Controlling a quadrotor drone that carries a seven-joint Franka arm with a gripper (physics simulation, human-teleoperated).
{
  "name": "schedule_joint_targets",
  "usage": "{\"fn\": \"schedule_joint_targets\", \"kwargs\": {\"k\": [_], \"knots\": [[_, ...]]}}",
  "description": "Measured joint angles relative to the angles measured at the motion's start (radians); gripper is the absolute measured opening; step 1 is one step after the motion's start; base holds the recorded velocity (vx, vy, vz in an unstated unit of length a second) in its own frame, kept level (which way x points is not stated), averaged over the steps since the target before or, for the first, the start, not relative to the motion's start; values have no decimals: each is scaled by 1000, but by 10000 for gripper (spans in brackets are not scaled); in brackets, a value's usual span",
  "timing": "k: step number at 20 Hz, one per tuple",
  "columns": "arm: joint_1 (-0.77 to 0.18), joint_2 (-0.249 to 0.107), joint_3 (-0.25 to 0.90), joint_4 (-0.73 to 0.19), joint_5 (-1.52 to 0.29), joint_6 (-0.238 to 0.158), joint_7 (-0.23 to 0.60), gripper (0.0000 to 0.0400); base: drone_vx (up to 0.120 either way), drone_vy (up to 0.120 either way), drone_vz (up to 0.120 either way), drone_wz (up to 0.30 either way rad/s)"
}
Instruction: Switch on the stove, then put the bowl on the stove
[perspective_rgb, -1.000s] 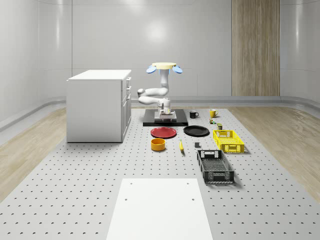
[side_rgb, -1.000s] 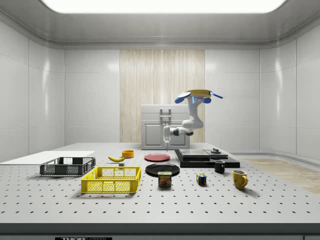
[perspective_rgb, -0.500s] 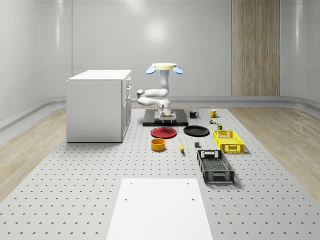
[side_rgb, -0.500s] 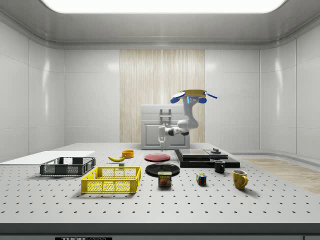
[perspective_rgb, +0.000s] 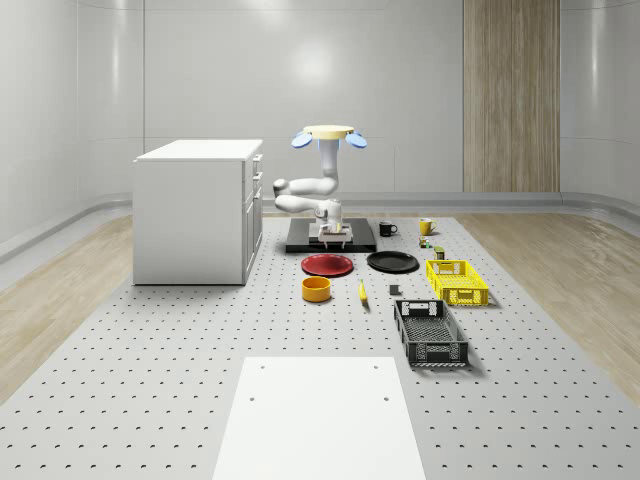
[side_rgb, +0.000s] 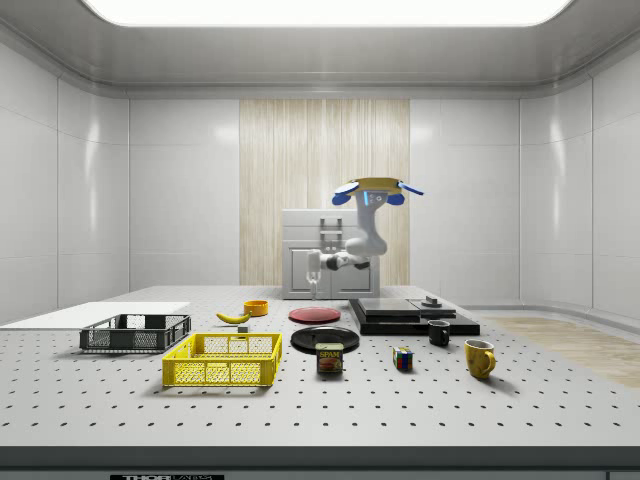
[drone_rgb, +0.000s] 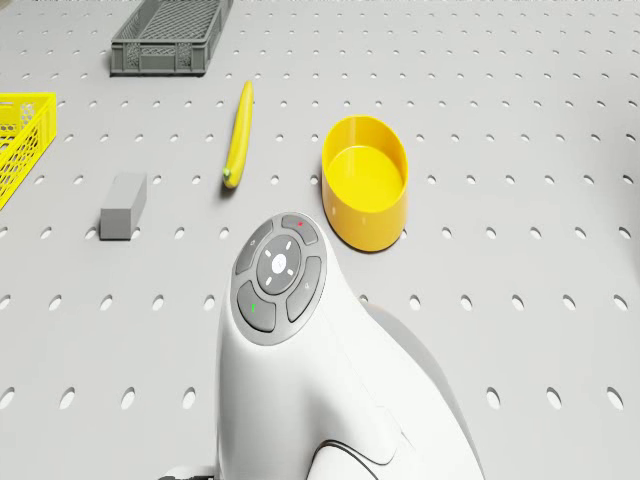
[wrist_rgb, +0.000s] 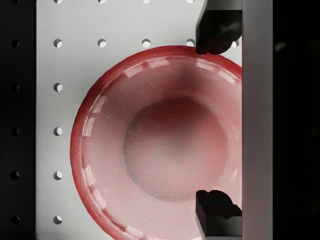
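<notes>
The yellow bowl (perspective_rgb: 317, 288) (side_rgb: 256, 307) (drone_rgb: 366, 190) stands empty on the table, in front of the red plate (perspective_rgb: 327, 264) (side_rgb: 314, 314) (wrist_rgb: 160, 140). The black stove (perspective_rgb: 300, 243) (side_rgb: 410, 315) lies flat behind the red plate, with a knob (side_rgb: 431, 301) on top. The drone (perspective_rgb: 329, 133) (side_rgb: 375, 188) hovers near the stove's front edge. Its arm reaches down, and the gripper (perspective_rgb: 333, 235) (side_rgb: 314, 290) (wrist_rgb: 217, 120) hangs open above the red plate, its fingertips (wrist_rgb: 217, 30) wide apart and holding nothing. The bowl is apart from the gripper, nearer the front.
A white cabinet (perspective_rgb: 200, 210) stands at the whole-scene view's left. A banana (perspective_rgb: 362, 291) (drone_rgb: 238, 135), a grey block (drone_rgb: 124, 205), a black plate (perspective_rgb: 392, 262), a yellow crate (perspective_rgb: 457, 281) and a black crate (perspective_rgb: 430, 332) lie right of the bowl. Two mugs (side_rgb: 438, 332) (side_rgb: 479, 357), a can (side_rgb: 329, 358) and a cube (side_rgb: 402, 358) sit nearby.
The drone and arm have drifted towards the side view's left, off the stove. The gripper has moved from the stove's edge to above the red plate.
</notes>
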Motion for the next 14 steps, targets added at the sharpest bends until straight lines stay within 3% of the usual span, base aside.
{"fn": "schedule_joint_targets", "kwargs": {"k": [14], "knots": [[-3,-8,1,1,4,8,2,400,120,0,0,0]]}}
